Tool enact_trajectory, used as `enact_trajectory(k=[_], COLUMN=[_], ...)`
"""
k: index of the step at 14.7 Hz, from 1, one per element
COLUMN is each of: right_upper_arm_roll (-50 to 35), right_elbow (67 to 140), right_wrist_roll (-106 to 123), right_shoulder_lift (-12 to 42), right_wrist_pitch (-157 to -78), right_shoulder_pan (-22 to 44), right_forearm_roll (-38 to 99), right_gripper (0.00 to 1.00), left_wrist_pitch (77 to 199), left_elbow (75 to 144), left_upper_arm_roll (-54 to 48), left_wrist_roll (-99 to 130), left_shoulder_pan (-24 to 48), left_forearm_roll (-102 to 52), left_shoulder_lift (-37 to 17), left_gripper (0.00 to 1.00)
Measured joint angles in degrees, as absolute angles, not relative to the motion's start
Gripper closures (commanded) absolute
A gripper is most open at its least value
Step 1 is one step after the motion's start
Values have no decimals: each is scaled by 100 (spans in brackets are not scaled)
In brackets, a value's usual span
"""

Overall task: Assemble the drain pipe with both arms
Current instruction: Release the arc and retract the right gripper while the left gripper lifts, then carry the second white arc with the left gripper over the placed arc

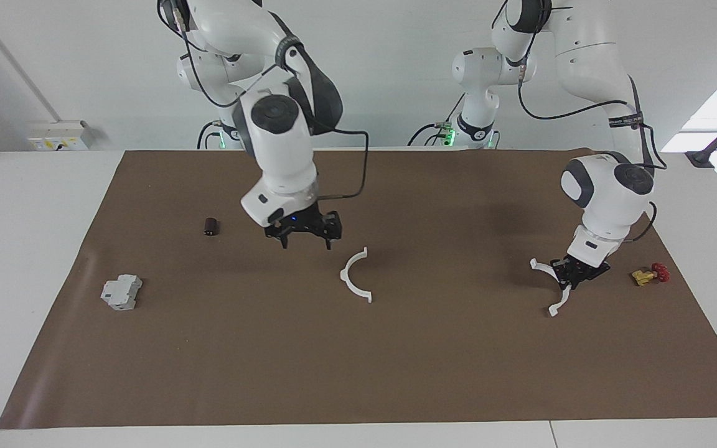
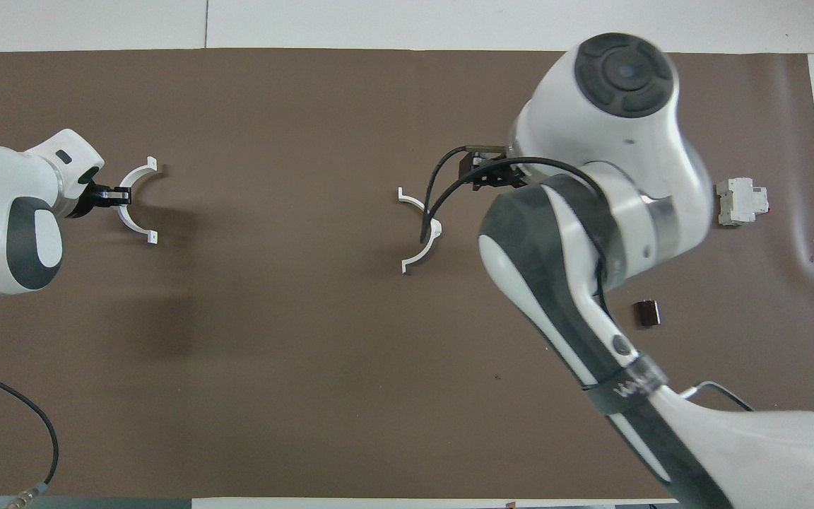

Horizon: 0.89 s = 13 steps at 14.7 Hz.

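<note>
Only the facing view shows the yellow-and-red valve (image 1: pixel 647 274) at three o'clock on the bench (image 1: pixel 358 373). The right hand (image 1: pixel 304 238), fingers spread and released, hangs beside the loose half-ring (image 1: pixel 353 275), whose ends point toward the left arm's end. The left hand (image 1: pixel 573 278) grips the second half-ring (image 1: pixel 552 286) mid-arc.

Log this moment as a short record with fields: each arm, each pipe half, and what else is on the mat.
left gripper: shut on one white plastic half-ring, at the left arm's end
right gripper: jaws open, raised beside the other white plastic half-ring
other half-ring: lying mid-mat, ungrasped
extras: grey boxy block, small dark cylinder, yellow-and-red valve
surface: brown mat
</note>
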State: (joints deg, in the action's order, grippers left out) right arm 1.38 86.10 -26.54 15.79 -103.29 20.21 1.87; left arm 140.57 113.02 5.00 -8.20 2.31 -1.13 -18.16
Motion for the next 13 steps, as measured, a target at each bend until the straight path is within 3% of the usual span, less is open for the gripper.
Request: enact_trajectory(k=[7,13], right_upper_arm_roll=[149,148], right_elbow=[8779,9518], right_wrist_roll=[-1173,-513], right_shoulder_lift=[143,-103], right_wrist_pitch=[-8459,-8814], right_shoulder_pan=[764,403], right_forearm_roll=[187,-45], right_gripper=[0,0], left_wrist_pitch=[12679,12617], left_elbow=[10231,10074], left_upper_arm_roll=[487,476], left_wrist_roll=[597,2318], left_shoulder_pan=[1191,2425], left_forearm_roll=[362,510], left_shoulder_lift=[-1702,-1934], left_gripper=[100,100])
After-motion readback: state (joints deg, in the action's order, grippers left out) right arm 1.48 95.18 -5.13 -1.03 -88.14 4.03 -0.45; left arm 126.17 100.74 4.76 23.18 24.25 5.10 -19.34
